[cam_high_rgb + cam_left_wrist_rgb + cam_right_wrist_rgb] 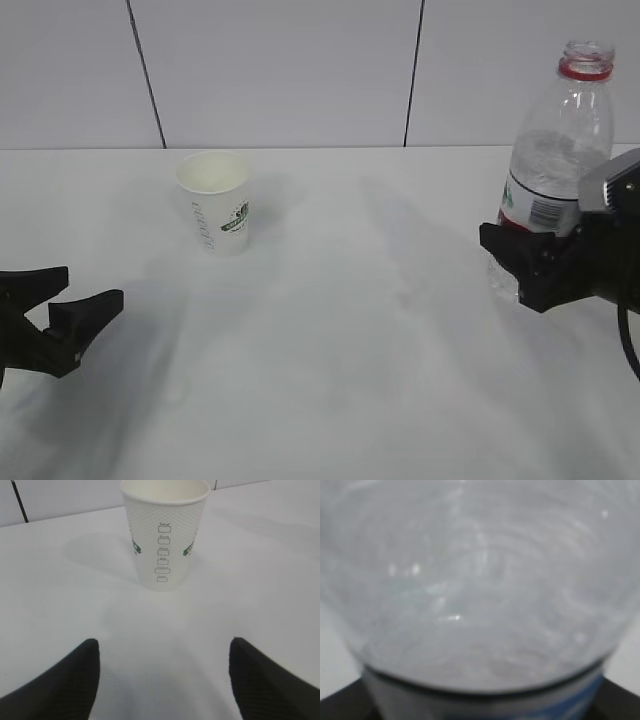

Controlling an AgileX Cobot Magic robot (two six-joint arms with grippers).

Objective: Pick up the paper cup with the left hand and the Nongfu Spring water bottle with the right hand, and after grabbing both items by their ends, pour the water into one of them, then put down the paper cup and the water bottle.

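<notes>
The white paper cup (218,205) with its green logo stands upright on the table, left of centre. In the left wrist view the paper cup (165,535) is straight ahead, well beyond my fingertips. My left gripper (88,285) (163,642) hovers low at the near left, open and empty. The uncapped Nongfu Spring water bottle (555,150) is held upright above the table at the right, and my right gripper (510,265) is shut on its lower body, below the label. The bottle (480,580) fills the right wrist view, blurred, between my right gripper (480,705) fingers. I cannot make out the water level.
The white table (350,330) runs back to a white panelled wall (280,70) with dark seams. A wide stretch of bare tabletop lies between the cup and the bottle.
</notes>
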